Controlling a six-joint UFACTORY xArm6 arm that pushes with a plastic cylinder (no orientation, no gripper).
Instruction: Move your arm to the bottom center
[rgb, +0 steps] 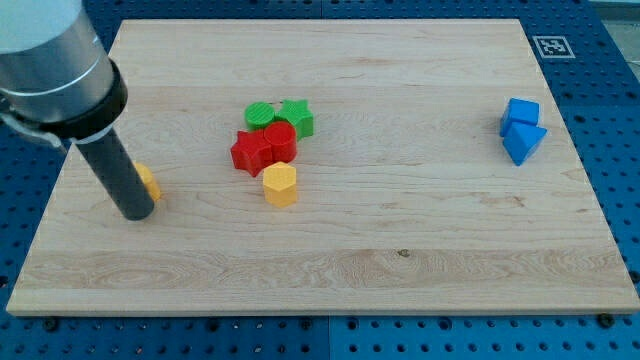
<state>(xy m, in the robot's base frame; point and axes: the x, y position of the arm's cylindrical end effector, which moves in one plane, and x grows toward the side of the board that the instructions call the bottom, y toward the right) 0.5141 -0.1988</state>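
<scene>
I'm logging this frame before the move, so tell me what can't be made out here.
- Yellow block, camera view: mostly hidden behind my rod, shape unclear.
- My tip: contact with that block cannot be told.
- Arm above the rod: cut off by the view's top-left edge.
- Green blocks: partly covered by red blocks.

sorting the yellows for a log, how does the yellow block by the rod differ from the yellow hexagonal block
The yellow block by the rod sits near the view's left edge, mostly hidden behind my tip, shape unclear. The yellow hexagonal block is fully visible, just below the red blocks at the cluster. Both are the same yellow and rest on the board.
</scene>
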